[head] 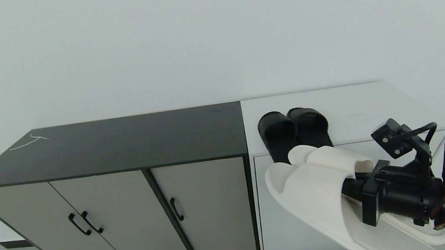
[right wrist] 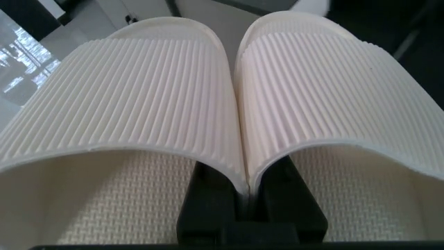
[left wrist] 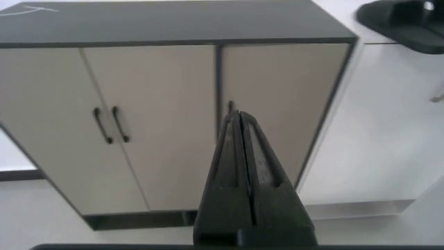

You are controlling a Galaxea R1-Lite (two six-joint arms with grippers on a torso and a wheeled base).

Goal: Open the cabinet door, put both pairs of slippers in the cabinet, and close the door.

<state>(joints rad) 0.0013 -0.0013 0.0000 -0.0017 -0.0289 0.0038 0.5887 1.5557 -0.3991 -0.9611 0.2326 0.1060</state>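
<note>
Writing: a thin white scrawl (head: 29, 141) on the far left of the cabinet top, not readable as a word.
Cabinet (head: 122, 141): black top and frame, 3 grey doors (head: 103, 224), all closed.
Handles: 2 black handles (head: 85, 223) side by side where the left and middle doors meet, 1 (head: 176, 209) on the right door.
White slippers (head: 319, 185): 1 ribbed pair, held in the air in front of the white unit, toes toward the black pair.
Right gripper (head: 353, 188): 1 finger inside each white slipper, clamping their 2 inner strap edges together.
Left gripper (left wrist: 241, 121): fingers pressed together with nothing between them, in front of the right door.
Black slippers (head: 293, 131): 1 pair side by side on the white unit, near its front edge, just beside the cabinet.
White unit (head: 356, 104): stands touching the cabinet's right side, top at the same height.
In the way: the white pair hides the heels of the black pair.
Behind: a plain pale wall (head: 211, 37).
</note>
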